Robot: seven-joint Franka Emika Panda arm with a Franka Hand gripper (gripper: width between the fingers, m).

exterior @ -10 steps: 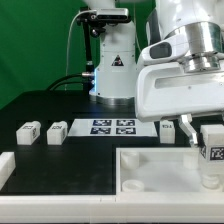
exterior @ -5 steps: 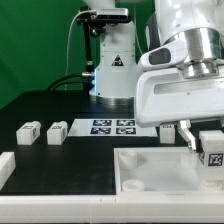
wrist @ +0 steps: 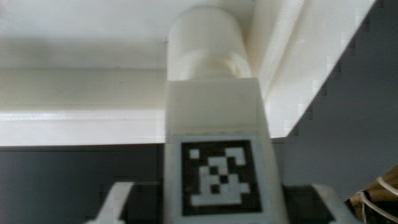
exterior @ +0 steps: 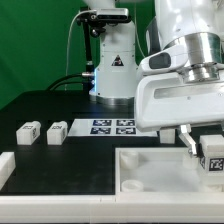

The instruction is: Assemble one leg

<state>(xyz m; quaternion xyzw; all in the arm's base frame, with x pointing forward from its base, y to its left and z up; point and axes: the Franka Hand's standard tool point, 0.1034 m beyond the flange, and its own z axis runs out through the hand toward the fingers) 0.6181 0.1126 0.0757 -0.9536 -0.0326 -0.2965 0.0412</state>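
My gripper [exterior: 209,156] is shut on a white leg [exterior: 214,160] with a black-and-white tag, held at the round socket in the front right corner of the large white tray-like part [exterior: 150,166]. In the wrist view the leg [wrist: 217,115] fills the middle. Its tag faces the camera and its rounded end points into the tray's socket. My gripper [wrist: 217,205] clamps it from both sides. Two more legs [exterior: 27,131] [exterior: 55,131] lie on the black table at the exterior view's left. Another leg [exterior: 168,130] lies behind the tray.
The marker board [exterior: 112,126] lies at the table's middle back. A white robot base [exterior: 112,70] with cables stands behind it. A white block [exterior: 4,165] sits at the exterior view's left edge near the front.
My gripper with the leg has shifted slightly down, over the tray. The other parts have not moved.
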